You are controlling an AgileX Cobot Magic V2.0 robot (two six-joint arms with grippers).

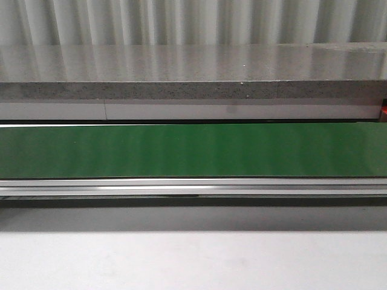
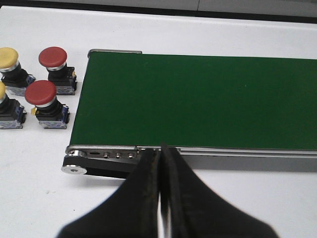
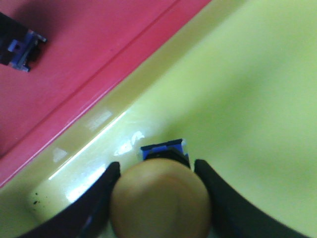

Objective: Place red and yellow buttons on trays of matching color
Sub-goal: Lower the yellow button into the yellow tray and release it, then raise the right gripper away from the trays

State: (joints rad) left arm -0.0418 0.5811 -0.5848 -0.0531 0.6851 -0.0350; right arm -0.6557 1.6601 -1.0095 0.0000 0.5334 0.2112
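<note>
Over yellow tray (image 3: 247, 99), right gripper (image 3: 157, 198) clenched around yellow button (image 3: 161, 198), left gripper (image 2: 160, 188) closed

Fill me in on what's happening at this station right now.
The right gripper holds a yellow button by its cap, over the inside of the yellow tray, right beside the red tray, where part of another button shows. The left gripper is shut and empty at the end of the green conveyor belt. Two red buttons and two yellow ones wait on the table beside the belt.
</note>
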